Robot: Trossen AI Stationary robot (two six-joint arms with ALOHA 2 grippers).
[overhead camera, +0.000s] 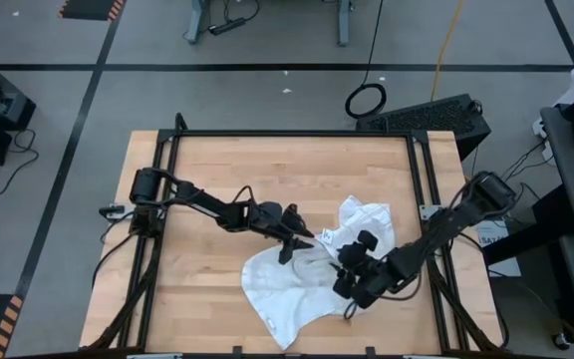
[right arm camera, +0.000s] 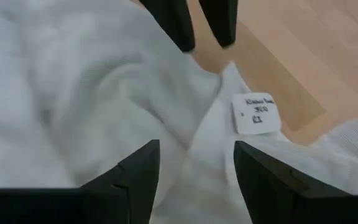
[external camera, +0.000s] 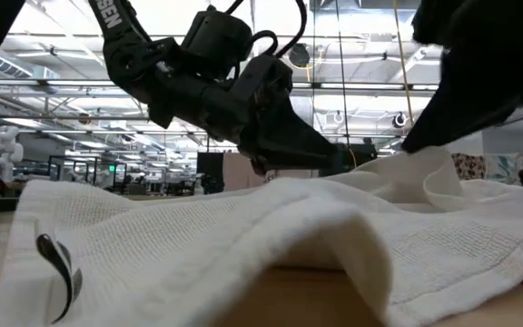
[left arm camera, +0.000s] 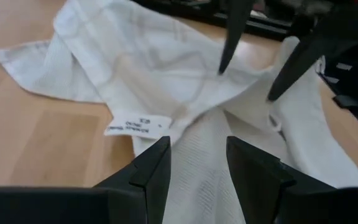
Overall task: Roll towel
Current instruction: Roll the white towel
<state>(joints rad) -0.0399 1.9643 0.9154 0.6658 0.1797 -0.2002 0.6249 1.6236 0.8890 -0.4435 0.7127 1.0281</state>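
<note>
The white towel [overhead camera: 307,284] lies crumpled on the wooden table, right of centre, with raised folds [external camera: 243,227]. Its white label [right arm camera: 255,112] sits at an edge on the side toward the left arm. My left gripper [overhead camera: 305,239] reaches in from the table's left, fingers apart, their tips at that edge by the label [left arm camera: 135,124]. My right gripper [overhead camera: 350,267] comes in from the right, slanting down, and stands open over the towel's bunched middle [right arm camera: 73,93]. The two grippers face each other across a ridge of cloth [left arm camera: 229,106]. My left gripper has its fingertips [right arm camera: 188,43] just over the towel's edge beside the label, with white cloth showing between them; I cannot tell whether they touch the cloth. My right gripper has its fingertips [left arm camera: 221,68] down at the raised ridge, slanting from above; touch or a small gap, I cannot tell.
A black frame rail [overhead camera: 292,133] runs around the tabletop. Bare wood [overhead camera: 227,170] lies on the far and left sides of the towel. A dark hanging loop [external camera: 57,263] shows at the towel's near corner.
</note>
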